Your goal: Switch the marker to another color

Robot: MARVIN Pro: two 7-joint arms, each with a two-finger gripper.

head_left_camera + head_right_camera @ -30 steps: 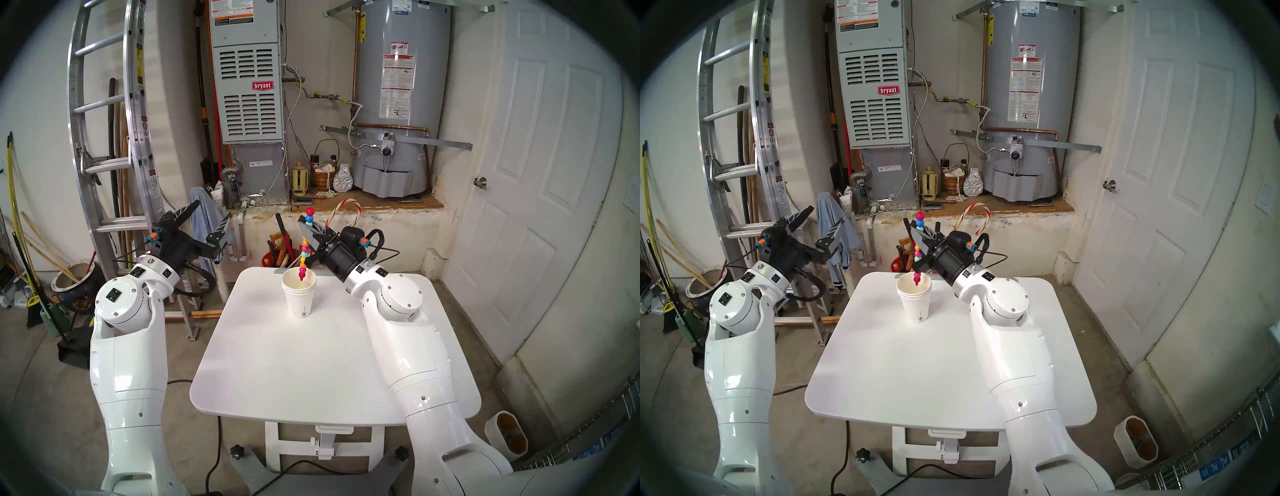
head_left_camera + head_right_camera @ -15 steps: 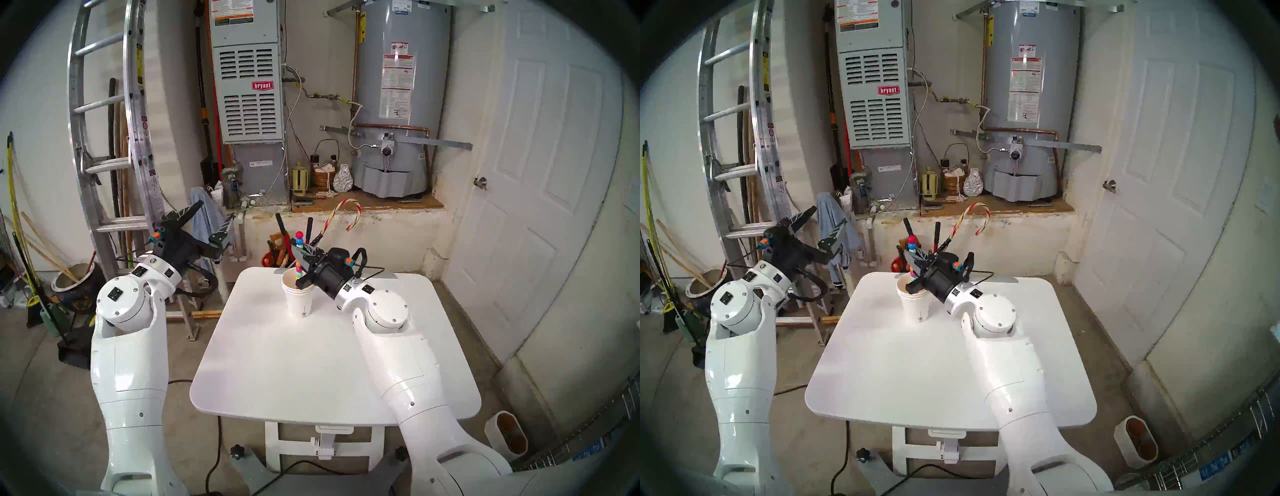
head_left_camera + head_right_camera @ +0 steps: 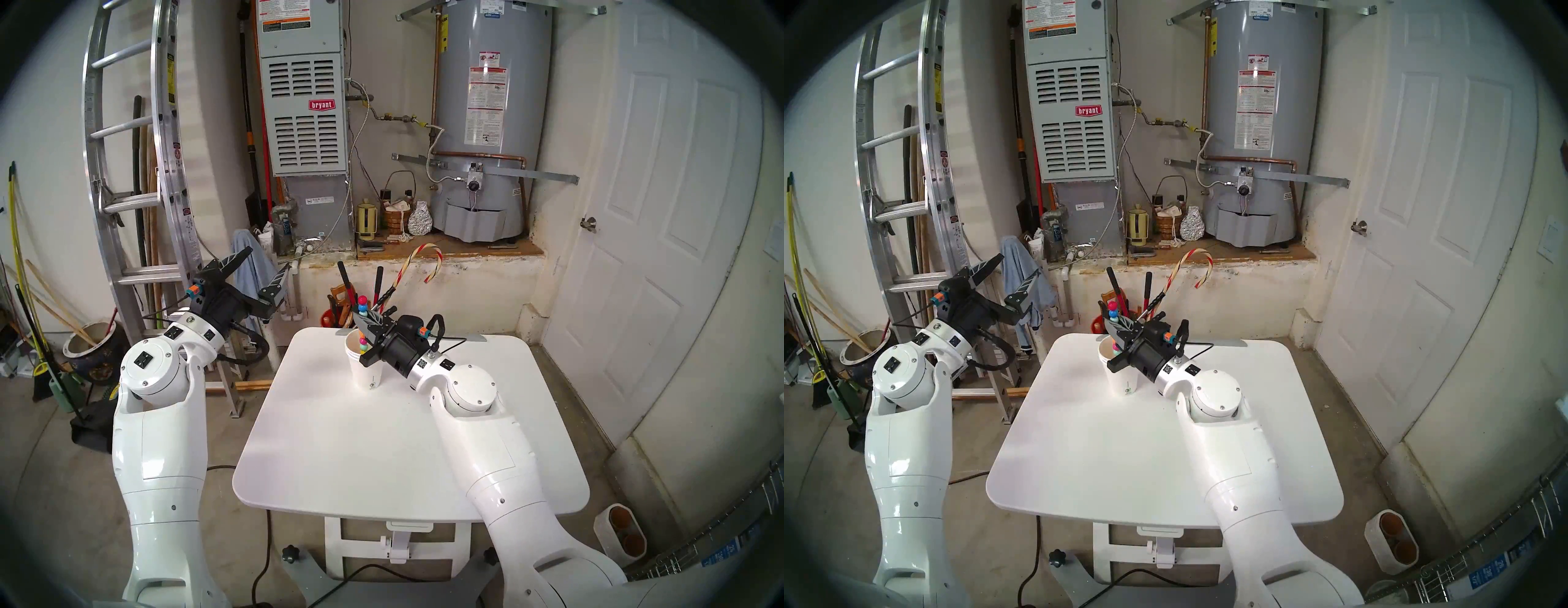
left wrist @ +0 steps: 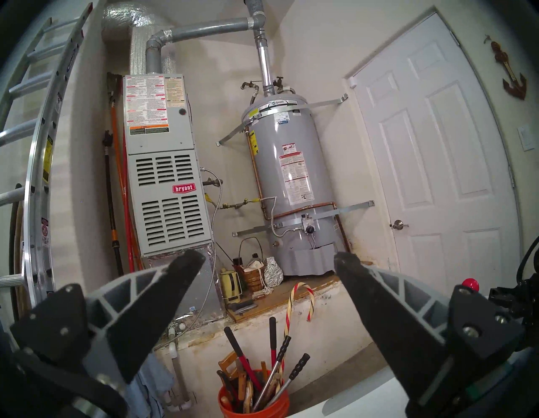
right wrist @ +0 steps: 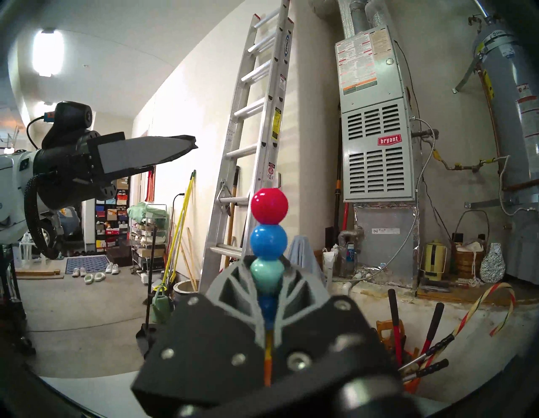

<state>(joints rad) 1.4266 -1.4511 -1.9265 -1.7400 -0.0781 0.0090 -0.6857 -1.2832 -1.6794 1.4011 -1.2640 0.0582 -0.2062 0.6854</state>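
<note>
2 gripper fingers press together on 1 marker [image 5: 269,245], our right gripper [image 3: 368,319] pinching it across the teal and dark blue beads near its upper end. 2 beads, red above blue, stand free over the fingertips in the right wrist view, and below the grip we see a thin yellow and orange stretch running down between the fingers. From the head views the marker hangs nearly upright with its lower part inside the mouth of a white paper cup stack [image 3: 367,368]; we cannot tell whether its tip touches the bottom.

We judge the marker light and stiff, but glossy and rounded, so it could slip or pivot in a flat grip. Its stacked segments probably pull apart, so a hold in the waist between 2 beads, close to the segment being swapped, seems safest, with the cup steadying the lower end.

Our left gripper [image 3: 257,271] hangs off to the left over the floor, its 2 fingers spread wide and holding nothing.

Counting outward: 1 marker, 1 nested cup stack showing about 3 rims, 1 white table [image 3: 407,446], and 1 striped candy cane [image 3: 418,263] rising from 1 orange bucket [image 4: 253,405] of tools behind the table.
</note>
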